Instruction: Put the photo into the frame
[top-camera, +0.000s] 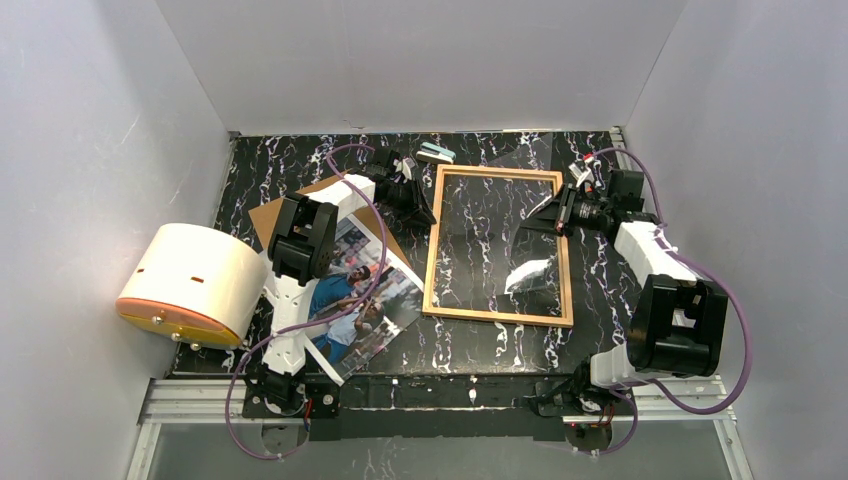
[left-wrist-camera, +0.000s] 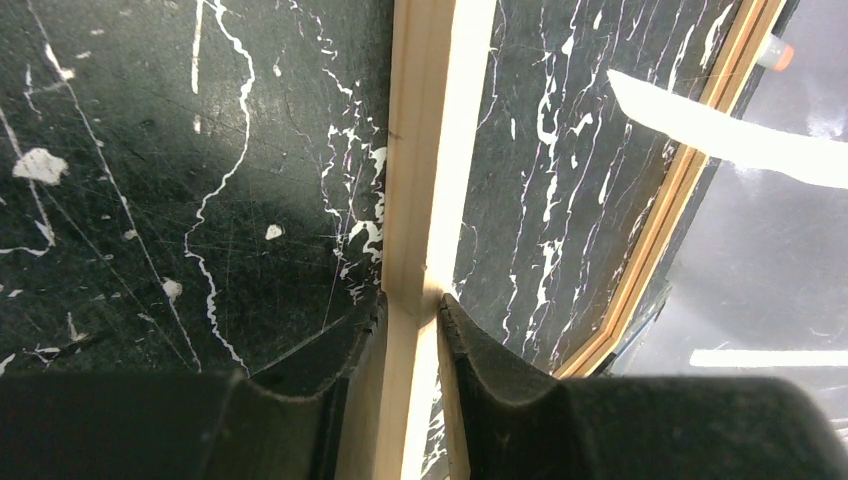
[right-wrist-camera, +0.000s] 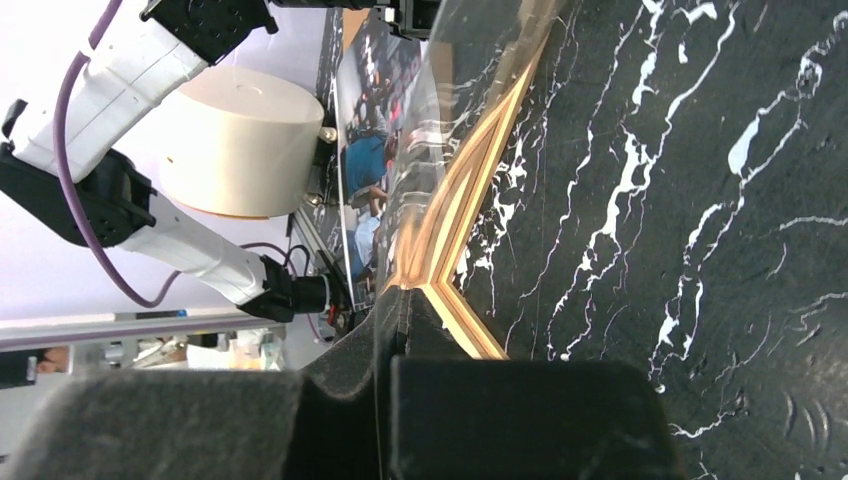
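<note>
The frame, thin light wood, lies flat mid-table. My left gripper is shut on its left rail near the far corner; in the left wrist view the jaws pinch the wood rail from both sides. My right gripper is shut on the edge of the clear pane, which stands tilted up over the frame's right side; the right wrist view shows the jaws closed on the thin sheet above the frame corner. The photo lies left of the frame, partly under my left arm.
The brown backing board lies under the photo's far end. A white cylinder with an orange rim lies at the left edge. A small teal and white object sits at the back. Walls enclose the table on three sides.
</note>
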